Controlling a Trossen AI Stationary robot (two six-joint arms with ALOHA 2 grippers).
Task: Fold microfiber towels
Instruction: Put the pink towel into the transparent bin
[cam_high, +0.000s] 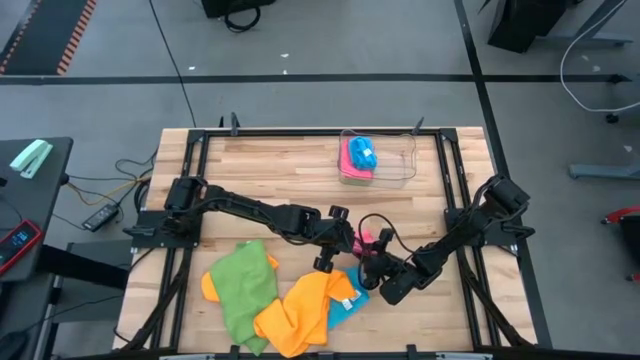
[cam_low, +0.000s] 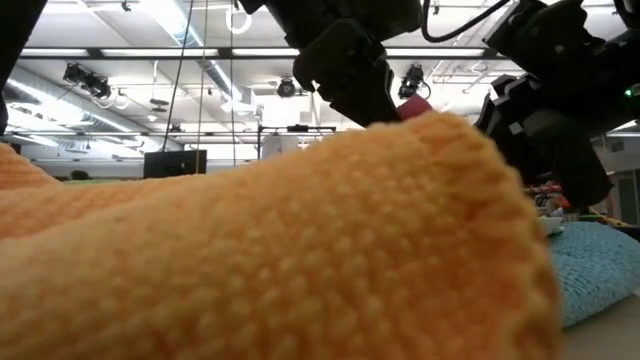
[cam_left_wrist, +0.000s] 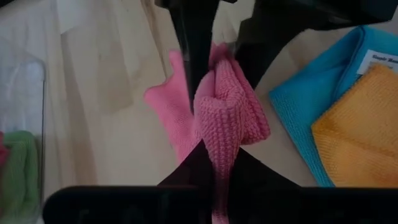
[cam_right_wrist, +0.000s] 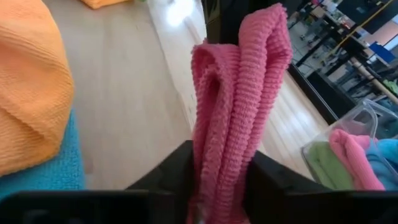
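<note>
A pink microfiber towel (cam_high: 366, 238), bunched into thick folds, spans the short gap between my two grippers near the table's middle front. My left gripper (cam_high: 345, 248) comes from the left and is shut on one end. My right gripper (cam_high: 380, 268) comes from the right and is closing on the other end. In the left wrist view the towel (cam_left_wrist: 224, 112) runs from my own fingers to the right gripper's dark fingers (cam_left_wrist: 193, 50). A green towel (cam_high: 243, 290), an orange towel (cam_high: 300, 310) and a blue towel (cam_high: 345, 308) lie loose on the wood by the near edge. My left gripper pinches a bunched fold of the pink towel (cam_left_wrist: 214, 146) between its two fingers, several layers thick. The fingers slant down from the table's left side. A loose flap (cam_left_wrist: 165, 102) spreads to one side; whether it touches the table I cannot tell. My right gripper is closing on the towel's other end (cam_right_wrist: 217, 165) between its two fingers, several folded layers together. The fingers come nearly level from the table's right side. The folds (cam_right_wrist: 239, 93) run straight from them to the left gripper.
A clear plastic tray (cam_high: 405, 170) at the far middle holds folded towels (cam_high: 360, 158). Another orange towel (cam_high: 210, 288) shows under the green one. In the low view the orange towel (cam_low: 300, 230) fills the foreground and hides most of the table. Bare wood lies at the far left.
</note>
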